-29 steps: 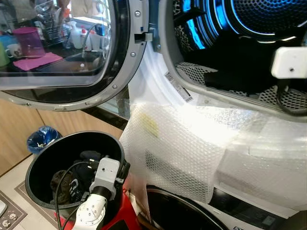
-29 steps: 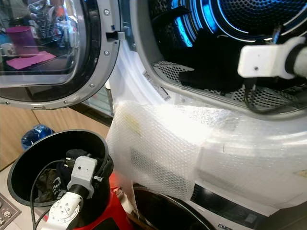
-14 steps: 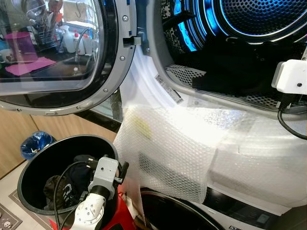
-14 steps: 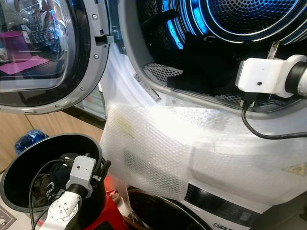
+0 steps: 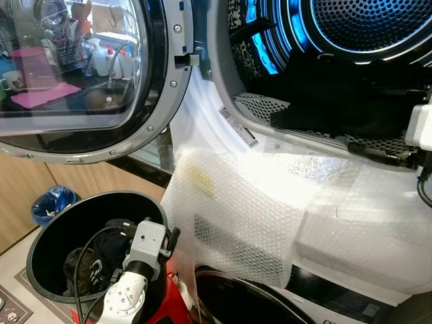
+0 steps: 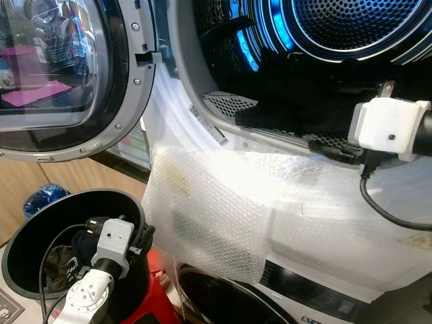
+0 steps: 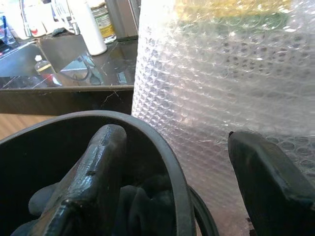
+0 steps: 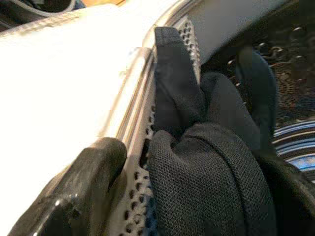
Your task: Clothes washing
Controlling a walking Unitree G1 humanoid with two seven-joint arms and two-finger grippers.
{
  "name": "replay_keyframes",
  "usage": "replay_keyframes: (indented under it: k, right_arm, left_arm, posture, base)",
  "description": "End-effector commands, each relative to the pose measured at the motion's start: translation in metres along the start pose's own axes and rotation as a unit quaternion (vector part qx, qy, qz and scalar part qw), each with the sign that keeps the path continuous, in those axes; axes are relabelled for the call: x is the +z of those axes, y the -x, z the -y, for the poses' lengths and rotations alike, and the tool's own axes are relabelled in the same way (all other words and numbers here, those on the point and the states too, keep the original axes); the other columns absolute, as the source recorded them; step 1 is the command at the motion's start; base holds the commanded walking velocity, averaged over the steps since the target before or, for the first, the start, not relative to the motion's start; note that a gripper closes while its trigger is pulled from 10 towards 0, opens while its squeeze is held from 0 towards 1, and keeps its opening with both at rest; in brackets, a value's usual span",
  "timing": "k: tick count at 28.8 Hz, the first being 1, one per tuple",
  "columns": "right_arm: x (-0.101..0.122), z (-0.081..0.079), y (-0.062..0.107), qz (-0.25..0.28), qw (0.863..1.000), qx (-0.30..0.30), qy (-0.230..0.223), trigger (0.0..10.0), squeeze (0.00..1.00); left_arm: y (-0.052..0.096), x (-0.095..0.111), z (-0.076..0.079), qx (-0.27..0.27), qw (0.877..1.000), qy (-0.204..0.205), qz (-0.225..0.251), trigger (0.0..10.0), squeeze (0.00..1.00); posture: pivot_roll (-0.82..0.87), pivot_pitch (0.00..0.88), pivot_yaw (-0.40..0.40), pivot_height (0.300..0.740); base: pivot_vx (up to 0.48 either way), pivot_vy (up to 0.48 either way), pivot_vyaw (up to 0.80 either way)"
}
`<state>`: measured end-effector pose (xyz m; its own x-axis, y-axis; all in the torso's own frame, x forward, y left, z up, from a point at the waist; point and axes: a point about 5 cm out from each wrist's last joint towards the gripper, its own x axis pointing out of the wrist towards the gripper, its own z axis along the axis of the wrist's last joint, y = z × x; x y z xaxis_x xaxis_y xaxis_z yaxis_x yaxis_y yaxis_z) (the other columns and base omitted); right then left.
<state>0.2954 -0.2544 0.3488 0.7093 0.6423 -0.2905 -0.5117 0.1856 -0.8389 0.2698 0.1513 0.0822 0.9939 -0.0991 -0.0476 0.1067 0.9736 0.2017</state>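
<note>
Withdrawn to the drum lip, right gripper (image 8: 187,196) loosely straddles black garment (image 8: 211,162); left gripper (image 7: 182,196) spread wide.

A dark mesh garment (image 8: 211,162) lies bunched over the perforated front lip of the open, blue-lit drum (image 5: 351,27). More dark clothes (image 5: 101,253) sit low in the black round bin (image 5: 40,236), near left.

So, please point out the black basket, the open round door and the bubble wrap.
black basket (image 5: 40,233), left eye view, on its left rim.
round door (image 5: 158,115), left eye view, on its grey frame.
bubble wrap (image 5: 250,202), left eye view, on its middle.
</note>
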Motion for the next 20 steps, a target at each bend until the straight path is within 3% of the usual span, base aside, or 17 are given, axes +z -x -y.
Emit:
replay_keyframes:
  k: [1, 4, 7, 9, 11, 12, 13, 14, 15, 16, 17, 18, 19, 20]
  right_arm:
    - [-0.003, -0.008, -0.007, 0.008, 1.000, 0.024, -0.013, 10.0, 0.00]
    - [0.000, -0.014, -0.016, 0.045, 0.998, 0.025, -0.022, 10.0, 0.00]
    - [0.015, -0.003, -0.017, 0.126, 0.990, -0.025, -0.057, 10.0, 0.00]
    - [0.024, 0.003, -0.016, 0.193, 0.975, -0.058, -0.094, 10.0, 0.00]
    - [0.026, 0.004, -0.016, 0.214, 0.969, -0.066, -0.108, 10.0, 0.00]
    - [0.032, 0.002, -0.015, 0.251, 0.957, -0.059, -0.134, 10.0, 0.00]
    - [0.039, -0.004, -0.013, 0.286, 0.945, -0.040, -0.151, 10.0, 0.00]
    - [0.039, -0.004, -0.013, 0.286, 0.945, -0.040, -0.151, 10.0, 0.00]
    - [0.046, -0.013, -0.012, 0.326, 0.930, -0.008, -0.168, 10.0, 0.00]
    - [0.046, -0.013, -0.012, 0.326, 0.930, -0.008, -0.168, 10.0, 0.00]
    - [0.053, -0.032, -0.013, 0.354, 0.918, 0.049, -0.175, 10.0, 0.00]
    - [0.053, -0.032, -0.013, 0.354, 0.918, 0.049, -0.175, 10.0, 0.00]
    - [0.058, -0.050, -0.016, 0.375, 0.901, 0.093, -0.198, 10.0, 0.00]
    - [0.059, -0.058, -0.019, 0.382, 0.893, 0.108, -0.212, 10.0, 0.00]
  left_arm:
    - [-0.001, 0.001, -0.002, -0.001, 1.000, -0.004, 0.001, 10.0, 0.00]
    - [0.000, 0.001, -0.002, 0.001, 1.000, -0.004, 0.002, 10.0, 0.00]
    - [0.000, 0.002, -0.004, 0.004, 1.000, -0.004, 0.003, 10.0, 0.00]
    - [0.000, 0.002, -0.005, 0.006, 1.000, -0.004, 0.003, 10.0, 0.00]
    - [0.000, 0.002, -0.005, 0.006, 1.000, -0.004, 0.003, 10.0, 0.00]
    - [0.000, 0.002, -0.005, 0.006, 1.000, -0.004, 0.003, 10.0, 0.00]
    - [0.000, 0.002, -0.005, 0.006, 1.000, -0.004, 0.003, 10.0, 0.00]
    - [0.000, 0.002, -0.005, 0.006, 1.000, -0.004, 0.003, 10.0, 0.00]
    - [0.000, 0.002, -0.005, 0.005, 1.000, -0.004, 0.003, 10.0, 0.00]
    - [0.000, 0.002, -0.005, 0.005, 1.000, -0.004, 0.003, 10.0, 0.00]
    - [0.000, 0.002, -0.004, 0.003, 1.000, -0.004, 0.004, 10.0, 0.00]
    - [0.000, 0.002, -0.004, 0.003, 1.000, -0.004, 0.004, 10.0, 0.00]
    - [0.000, 0.002, -0.004, 0.002, 1.000, -0.003, 0.004, 10.0, 0.00]
    - [0.000, 0.002, -0.004, 0.002, 1.000, -0.003, 0.004, 10.0, 0.00]
  posture:
    - [-0.06, 0.000, 0.017, 0.740]
    - [-0.05, 0.000, 0.017, 0.740]
    - [-0.04, 0.000, 0.017, 0.740]
    - [-0.04, 0.000, 0.019, 0.740]
    - [-0.04, 0.000, 0.019, 0.740]
    - [-0.04, 0.000, 0.019, 0.740]
    - [-0.04, 0.000, 0.019, 0.740]
    - [-0.04, 0.000, 0.019, 0.740]
    - [-0.04, 0.000, 0.021, 0.740]
    - [-0.04, 0.000, 0.021, 0.740]
    - [-0.04, 0.000, 0.020, 0.740]
    - [-0.04, 0.000, 0.020, 0.740]
    - [-0.04, 0.000, 0.020, 0.740]
    - [-0.04, 0.000, 0.020, 0.740]
  base:
    - [0.000, 0.000, 0.00]
    - [0.000, 0.000, 0.00]
    - [0.000, 0.000, 0.00]
    - [0.000, 0.000, 0.00]
    - [0.000, 0.000, 0.00]
    - [0.000, 0.000, 0.00]
    - [0.000, 0.000, 0.00]
    - [0.000, 0.000, 0.00]
    - [0.000, 0.000, 0.00]
    - [0.000, 0.000, 0.00]
    - [0.000, 0.000, 0.00]
    - [0.000, 0.000, 0.00]
    - [0.000, 0.000, 0.00]
    - [0.000, 0.000, 0.00]
